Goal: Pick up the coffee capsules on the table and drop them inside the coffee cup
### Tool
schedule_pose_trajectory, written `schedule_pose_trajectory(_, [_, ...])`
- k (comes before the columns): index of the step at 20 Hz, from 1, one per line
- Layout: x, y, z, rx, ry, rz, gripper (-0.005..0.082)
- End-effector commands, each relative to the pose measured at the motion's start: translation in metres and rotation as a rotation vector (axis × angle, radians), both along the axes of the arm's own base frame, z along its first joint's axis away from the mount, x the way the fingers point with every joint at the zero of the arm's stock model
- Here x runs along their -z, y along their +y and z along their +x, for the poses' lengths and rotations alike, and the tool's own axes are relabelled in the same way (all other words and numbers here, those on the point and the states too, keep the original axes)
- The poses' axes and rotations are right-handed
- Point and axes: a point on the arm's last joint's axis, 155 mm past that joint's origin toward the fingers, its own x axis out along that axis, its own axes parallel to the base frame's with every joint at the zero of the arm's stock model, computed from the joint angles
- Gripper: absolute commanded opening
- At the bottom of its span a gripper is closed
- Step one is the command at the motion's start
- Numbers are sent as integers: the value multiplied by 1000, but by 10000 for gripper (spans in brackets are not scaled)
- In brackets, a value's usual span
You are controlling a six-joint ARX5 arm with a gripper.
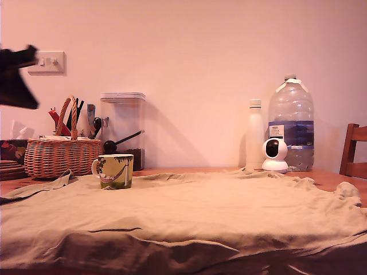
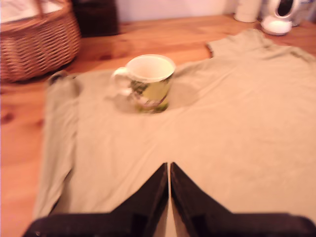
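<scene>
The coffee cup (image 1: 114,171) is a squat mug with a yellow-green and white picture and a pale handle. It stands on an olive cloth (image 1: 189,212) left of centre in the exterior view. In the wrist view the mug (image 2: 148,81) looks empty, its pale inside showing. My gripper (image 2: 169,167) hovers well above the cloth, short of the mug, its dark fingers pressed together with nothing between them. In the exterior view it is a dark shape (image 1: 14,80) high at the left edge. No coffee capsule shows in either view.
A wicker basket (image 1: 62,156) with utensils stands behind and to the left of the mug, and a clear canister (image 1: 123,129) behind it. At the back right are a white bottle (image 1: 254,134), a small white camera (image 1: 275,154) and a water jug (image 1: 291,123). A wooden chair (image 1: 354,150) is at the right edge.
</scene>
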Motion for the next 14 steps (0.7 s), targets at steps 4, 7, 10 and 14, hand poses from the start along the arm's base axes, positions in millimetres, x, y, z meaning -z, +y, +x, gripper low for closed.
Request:
schedule_pose_trajectory(4, [0, 11, -25, -34, -15, -31, -20])
schedule_pose_trajectory(7, [-8, 12, -39, -37, -28, -41, -20])
schedule_pose_trajectory(10, [-15, 15, -52, -47, -39, -48, -20])
schedule_pose_trajectory(14, [-23, 18, -67, -63, -59, -78, -20])
